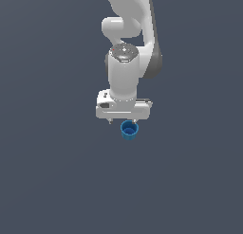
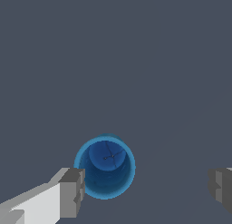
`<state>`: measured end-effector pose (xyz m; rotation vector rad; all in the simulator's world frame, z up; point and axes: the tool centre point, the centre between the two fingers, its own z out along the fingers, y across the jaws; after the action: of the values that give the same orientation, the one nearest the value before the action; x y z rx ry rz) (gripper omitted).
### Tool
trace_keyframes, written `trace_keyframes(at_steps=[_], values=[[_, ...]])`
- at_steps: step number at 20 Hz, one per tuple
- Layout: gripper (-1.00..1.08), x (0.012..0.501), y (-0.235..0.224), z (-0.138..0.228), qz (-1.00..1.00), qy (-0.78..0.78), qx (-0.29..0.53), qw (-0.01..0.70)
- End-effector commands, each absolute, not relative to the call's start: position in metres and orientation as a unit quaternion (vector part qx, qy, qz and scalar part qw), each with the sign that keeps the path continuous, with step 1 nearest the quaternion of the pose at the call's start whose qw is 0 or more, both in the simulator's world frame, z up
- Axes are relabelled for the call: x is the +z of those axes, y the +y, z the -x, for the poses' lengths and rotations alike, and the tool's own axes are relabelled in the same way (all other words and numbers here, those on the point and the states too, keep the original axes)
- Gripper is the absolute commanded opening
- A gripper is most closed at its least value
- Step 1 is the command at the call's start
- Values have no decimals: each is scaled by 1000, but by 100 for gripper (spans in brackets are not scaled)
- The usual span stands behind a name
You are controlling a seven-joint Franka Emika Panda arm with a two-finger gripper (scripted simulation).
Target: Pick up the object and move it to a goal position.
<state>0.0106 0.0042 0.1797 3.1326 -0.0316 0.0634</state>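
The object is a small blue tapered cup [image 1: 129, 130] with a lighter rim and a darker inside. It stands upright on the grey floor, just below the white hand of the arm in the exterior view. In the wrist view the cup [image 2: 105, 167] is seen from above. My gripper [image 2: 147, 187] is open, with its jaws spread wide. One finger [image 2: 72, 191] is right beside the cup's rim and the other finger [image 2: 222, 187] is far from it. The cup lies off-centre between the fingers. The gripper [image 1: 122, 121] holds nothing.
A plain dark grey floor [image 1: 57, 181] surrounds the cup on all sides. The white arm [image 1: 126, 53] rises above the hand toward the top of the exterior view. No other objects show.
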Motion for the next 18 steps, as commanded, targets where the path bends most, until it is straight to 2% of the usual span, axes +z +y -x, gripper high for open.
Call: trace_keyframes(at_steps=[1, 18], values=[[28, 180, 4, -11, -1000, -10, 20, 4], [28, 174, 14, -9, -999, -26, 24, 2]])
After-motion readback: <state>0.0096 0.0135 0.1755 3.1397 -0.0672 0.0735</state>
